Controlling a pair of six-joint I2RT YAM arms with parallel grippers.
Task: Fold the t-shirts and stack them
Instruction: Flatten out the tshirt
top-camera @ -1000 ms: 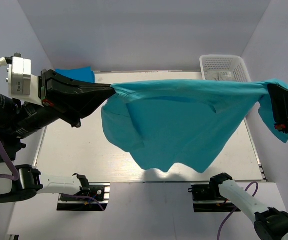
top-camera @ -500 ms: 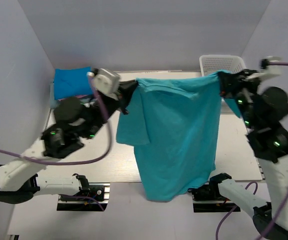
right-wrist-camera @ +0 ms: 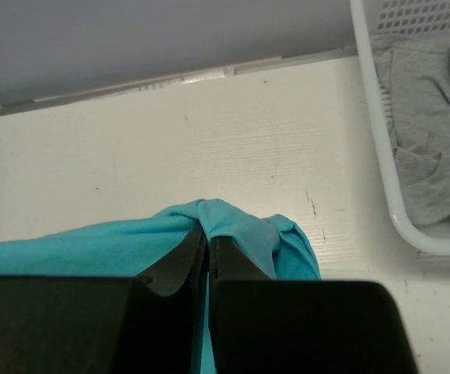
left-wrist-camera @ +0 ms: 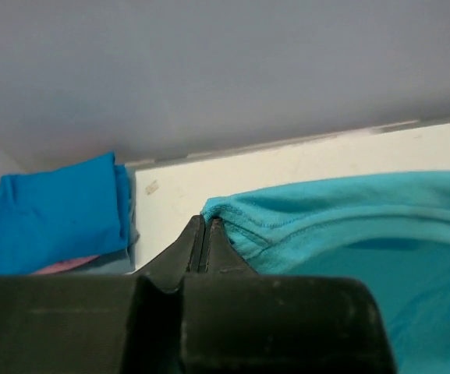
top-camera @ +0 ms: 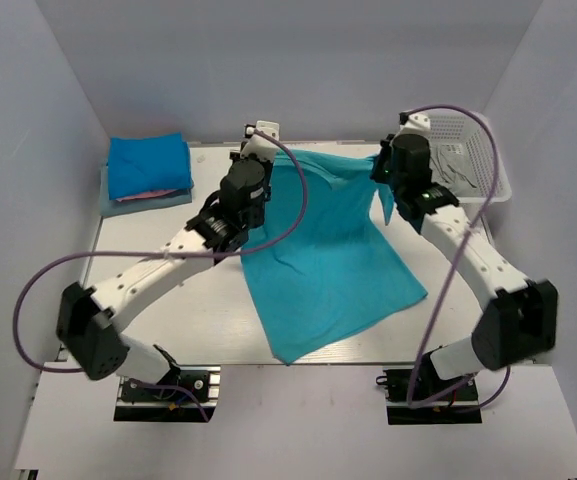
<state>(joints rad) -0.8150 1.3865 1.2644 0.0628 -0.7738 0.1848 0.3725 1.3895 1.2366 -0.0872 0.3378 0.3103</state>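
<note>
Turquoise t-shirt [top-camera: 328,260] now partly on table [top-camera: 138,220]

Plain pale lilac-grey walls [top-camera: 288,70] enclose a white table [top-camera: 198,320] on three sides under soft, even light.

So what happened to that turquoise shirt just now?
The left pincer and right pincer swung down and away, lowering the turquoise t-shirt from mid-air onto the table, still shut on its top edge. The folded stack and basket stayed put.
</note>
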